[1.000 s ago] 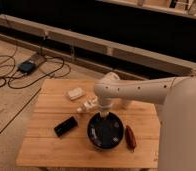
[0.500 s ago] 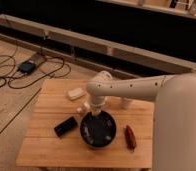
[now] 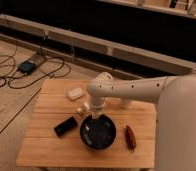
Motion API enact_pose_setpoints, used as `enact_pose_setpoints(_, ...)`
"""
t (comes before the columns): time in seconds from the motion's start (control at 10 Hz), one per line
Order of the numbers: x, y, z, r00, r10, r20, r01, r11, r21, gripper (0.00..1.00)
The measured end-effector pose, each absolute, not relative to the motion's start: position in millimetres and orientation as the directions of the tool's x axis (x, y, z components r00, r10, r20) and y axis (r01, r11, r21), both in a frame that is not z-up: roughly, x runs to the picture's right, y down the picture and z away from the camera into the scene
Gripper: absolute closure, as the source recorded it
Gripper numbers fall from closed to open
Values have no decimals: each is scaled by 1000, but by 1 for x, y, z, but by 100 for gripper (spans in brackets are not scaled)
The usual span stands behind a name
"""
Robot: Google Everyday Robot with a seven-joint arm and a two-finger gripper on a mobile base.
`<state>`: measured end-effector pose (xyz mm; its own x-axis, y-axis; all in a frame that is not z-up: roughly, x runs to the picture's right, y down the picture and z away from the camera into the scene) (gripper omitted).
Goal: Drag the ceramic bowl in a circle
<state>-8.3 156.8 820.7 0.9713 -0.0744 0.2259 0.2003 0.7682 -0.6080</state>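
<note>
Camera view: white robot arm reaches down, its gripper (image 3: 96, 118) at the ceramic bowl's (image 3: 98, 132) far rim on a wooden table (image 3: 41, 145); jaw state cannot be told.

A slatted light-wood table (image 3: 43, 145) stands on a pale plank floor (image 3: 6, 112), where black cables (image 3: 6, 77) loop around a small dark box (image 3: 27, 66), below a dark wall with long pale ledges (image 3: 141, 52).

Warm, dim indoor light; the far background lies in shadow. The tool (image 3: 94, 116) sits at the far rim of the glossy ceramic bowl (image 3: 98, 133), which shows faint glare. Everything looks soft and blurred.
</note>
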Motion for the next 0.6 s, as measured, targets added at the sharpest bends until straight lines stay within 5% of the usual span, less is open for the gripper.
enact_pose_setpoints(0.6,-5,159,820,972,-75,225,201,764,-613,20)
